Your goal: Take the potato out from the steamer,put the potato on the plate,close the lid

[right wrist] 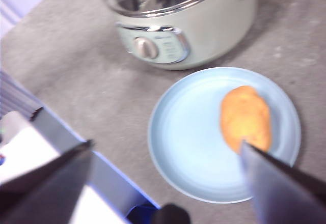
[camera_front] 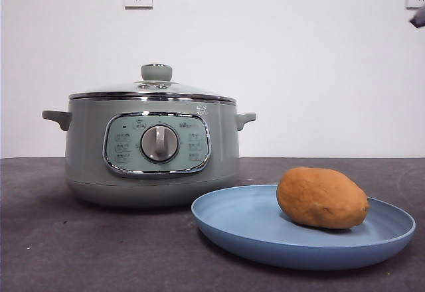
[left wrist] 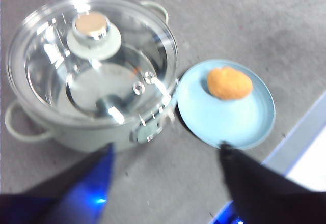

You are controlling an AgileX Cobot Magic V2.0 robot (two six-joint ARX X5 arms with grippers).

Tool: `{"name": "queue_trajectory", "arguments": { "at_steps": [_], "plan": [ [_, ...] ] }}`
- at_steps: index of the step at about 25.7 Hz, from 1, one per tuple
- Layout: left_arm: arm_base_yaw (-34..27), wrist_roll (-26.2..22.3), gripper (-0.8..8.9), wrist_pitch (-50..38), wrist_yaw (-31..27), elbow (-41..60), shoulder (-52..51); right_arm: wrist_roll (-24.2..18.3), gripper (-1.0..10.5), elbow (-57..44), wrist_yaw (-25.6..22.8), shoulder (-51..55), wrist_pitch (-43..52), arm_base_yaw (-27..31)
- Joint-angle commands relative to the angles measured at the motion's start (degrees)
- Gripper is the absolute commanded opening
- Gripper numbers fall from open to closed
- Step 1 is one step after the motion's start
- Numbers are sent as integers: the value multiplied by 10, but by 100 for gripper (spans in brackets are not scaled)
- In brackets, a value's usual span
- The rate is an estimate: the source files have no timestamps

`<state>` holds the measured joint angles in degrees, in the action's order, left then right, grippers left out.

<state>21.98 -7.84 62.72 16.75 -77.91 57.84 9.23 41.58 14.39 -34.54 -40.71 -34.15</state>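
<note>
Left gripper (left wrist: 165, 155) hovering jaws apart above lid (left wrist: 91, 56) sitting on steamer (camera_front: 151, 149). Right gripper (right wrist: 165, 150) hanging jaws apart over potato (right wrist: 245, 117) lying on plate (right wrist: 188, 137).

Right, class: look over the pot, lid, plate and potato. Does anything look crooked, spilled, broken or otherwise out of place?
Nothing stands out. The lid sits level on the pot, the potato lies whole on the plate, off-centre but inside the rim, and the table shows no spill. Both claws hang open, away from everything.
</note>
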Motion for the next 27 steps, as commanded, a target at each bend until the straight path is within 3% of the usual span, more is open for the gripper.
{"name": "queue_trajectory", "arguments": {
  "at_steps": [1,27],
  "plan": [
    [2,6,-8,16,2,-2,0,4,-18,2,7,1,1,-1],
    [2,5,-3,19,-2,-2,1,3,1,2,5,1,1,0]
  ]
}}
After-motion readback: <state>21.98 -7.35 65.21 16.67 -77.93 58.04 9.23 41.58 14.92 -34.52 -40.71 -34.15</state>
